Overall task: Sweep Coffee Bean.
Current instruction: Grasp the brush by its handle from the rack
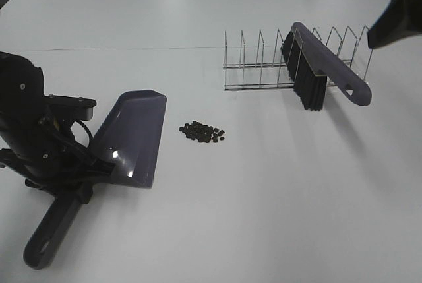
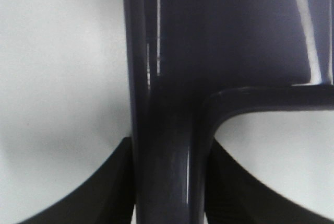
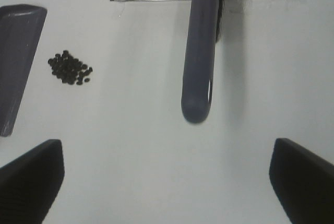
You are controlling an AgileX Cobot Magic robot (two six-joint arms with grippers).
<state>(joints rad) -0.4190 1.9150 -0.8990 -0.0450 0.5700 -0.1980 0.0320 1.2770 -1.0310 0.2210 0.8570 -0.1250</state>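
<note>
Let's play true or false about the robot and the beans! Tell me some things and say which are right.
1. The left gripper holds the dustpan. True.
2. The beans are inside the dustpan. False: they lie in a small pile on the table, beside the dustpan's edge.
3. The brush sits in the wire rack. True.
4. The right gripper is squeezing the brush. False: it is open and holds nothing, and the brush is apart from its fingers.
5. The beans lie between the dustpan and the rack. True.
</note>
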